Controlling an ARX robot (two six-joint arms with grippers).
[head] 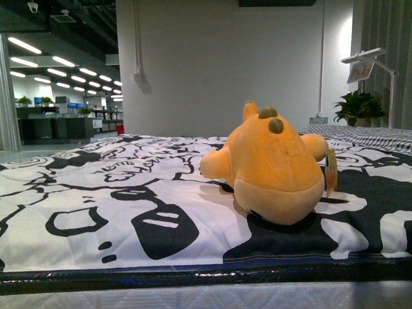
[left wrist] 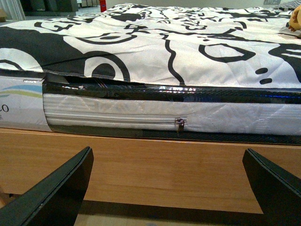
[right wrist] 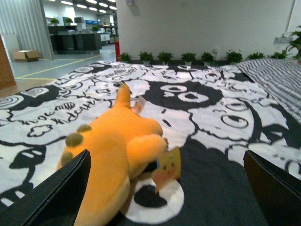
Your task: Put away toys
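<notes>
A plump yellow-orange plush toy (head: 273, 167) lies on the black-and-white patterned bedspread (head: 116, 193), right of centre in the front view, with brownish tips on its upper side and a card tag (head: 331, 172) at its right. In the right wrist view the toy (right wrist: 113, 155) and its tag (right wrist: 168, 167) sit just ahead of my right gripper (right wrist: 167, 188), which is open above the bed; the toy lies by one finger (right wrist: 56, 197). My left gripper (left wrist: 167, 188) is open, low in front of the bed's wooden frame (left wrist: 150, 165). Neither arm shows in the front view.
The mattress side with a zipper (left wrist: 179, 124) rises above the wooden frame. A striped cover (head: 367, 136) lies at the bed's far right. A white wall (head: 225, 58), potted plants (right wrist: 188, 57) and a lamp (head: 370, 64) stand behind the bed.
</notes>
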